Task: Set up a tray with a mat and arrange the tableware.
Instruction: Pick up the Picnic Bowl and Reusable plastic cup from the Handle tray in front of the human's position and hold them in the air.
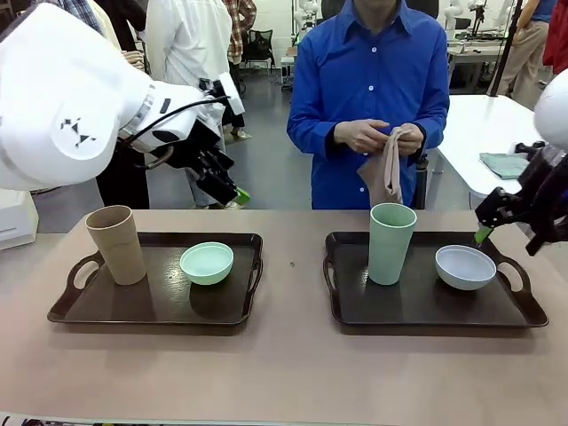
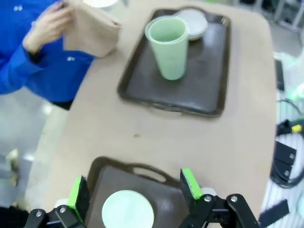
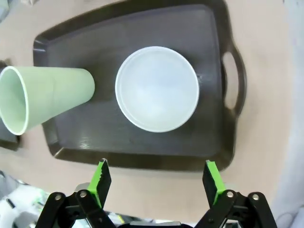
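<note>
On the counter (image 1: pixel 293 355) sat two dark trays. The left tray (image 1: pixel 160 306) held the tan cup (image 1: pixel 115 244) and mint-green bowl (image 1: pixel 207 263), the right tray (image 1: pixel 413 311) the pale green cup (image 1: pixel 391 241) and white bowl (image 1: pixel 465 267) (all upright). The left gripper (image 2: pixel 134 185) and right gripper (image 3: pixel 156 178) hovered wide open, empty.

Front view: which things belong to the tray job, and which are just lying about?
Job: tan cup, mint bowl, left tray, green cup, white bowl, right tray.
Lying about: green cloth on far table, white box.
</note>
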`<state>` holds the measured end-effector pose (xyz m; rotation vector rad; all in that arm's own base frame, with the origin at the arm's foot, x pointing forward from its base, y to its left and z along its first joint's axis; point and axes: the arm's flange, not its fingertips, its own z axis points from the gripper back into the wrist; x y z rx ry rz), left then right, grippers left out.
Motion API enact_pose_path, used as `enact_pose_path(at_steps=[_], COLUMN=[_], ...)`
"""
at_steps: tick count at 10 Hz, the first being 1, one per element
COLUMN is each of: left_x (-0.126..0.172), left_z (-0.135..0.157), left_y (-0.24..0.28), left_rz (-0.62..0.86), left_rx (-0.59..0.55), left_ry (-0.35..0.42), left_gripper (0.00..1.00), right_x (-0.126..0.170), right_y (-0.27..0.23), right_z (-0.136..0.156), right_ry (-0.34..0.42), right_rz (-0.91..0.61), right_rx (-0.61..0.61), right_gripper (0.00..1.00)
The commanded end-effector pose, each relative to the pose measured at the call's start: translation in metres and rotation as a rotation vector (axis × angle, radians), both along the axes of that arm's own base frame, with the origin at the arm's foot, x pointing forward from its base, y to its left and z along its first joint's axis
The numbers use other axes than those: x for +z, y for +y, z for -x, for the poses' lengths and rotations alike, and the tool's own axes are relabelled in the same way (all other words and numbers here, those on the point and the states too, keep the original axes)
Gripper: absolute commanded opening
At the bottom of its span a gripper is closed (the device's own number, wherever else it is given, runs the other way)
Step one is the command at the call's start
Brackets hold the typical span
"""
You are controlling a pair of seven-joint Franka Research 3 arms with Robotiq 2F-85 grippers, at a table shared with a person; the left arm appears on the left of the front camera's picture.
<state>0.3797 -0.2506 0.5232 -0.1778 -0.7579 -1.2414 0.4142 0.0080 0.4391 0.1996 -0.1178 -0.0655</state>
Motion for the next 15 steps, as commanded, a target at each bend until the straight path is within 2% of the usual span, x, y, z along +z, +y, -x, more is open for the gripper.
enact_pose_path(at_steps=[1, 4, 6, 7, 8, 9, 13, 14, 15], left_x=[-0.002, -0.017, -0.035, -0.039, -0.040, -0.042, -0.042, -0.040, -0.053], left_z=[-0.047, -0.090, -0.117, -0.125, -0.126, -0.109, -0.109, -0.116, -0.125], left_y=[-0.018, -0.070, -0.106, -0.115, -0.119, -0.112, -0.112, -0.119, -0.119], left_rz=[-0.025, -0.039, -0.029, -0.024, -0.040, -0.021, -0.021, -0.006, 0.065], left_rx=[-0.166, -0.388, -0.478, -0.475, -0.431, -0.456, -0.456, -0.466, -0.500], left_ry=[0.062, 0.031, 0.074, 0.116, 0.122, 0.084, 0.084, 0.093, 0.147], left_gripper=[1.00, 1.00, 1.00, 1.00, 1.00, 1.00, 1.00, 1.00, 1.00], right_x=[-0.012, -0.023, -0.026, -0.028, -0.026, -0.028, -0.028, -0.027, -0.035], right_y=[0.004, 0.013, 0.014, 0.012, 0.010, 0.008, 0.008, 0.008, 0.008], right_z=[-0.017, -0.034, -0.038, -0.039, -0.040, -0.033, -0.033, -0.034, -0.045], right_ry=[-0.040, -0.031, -0.028, -0.024, -0.016, -0.020, -0.020, -0.019, -0.018], right_rz=[0.072, 0.130, 0.134, 0.122, 0.103, 0.108, 0.108, 0.106, 0.105], right_rx=[0.062, 0.049, 0.038, 0.025, 0.006, 0.055, 0.055, 0.044, 0.047], right_gripper=[1.00, 1.00, 1.00, 1.00, 1.00, 1.00, 1.00, 1.00, 1.00])
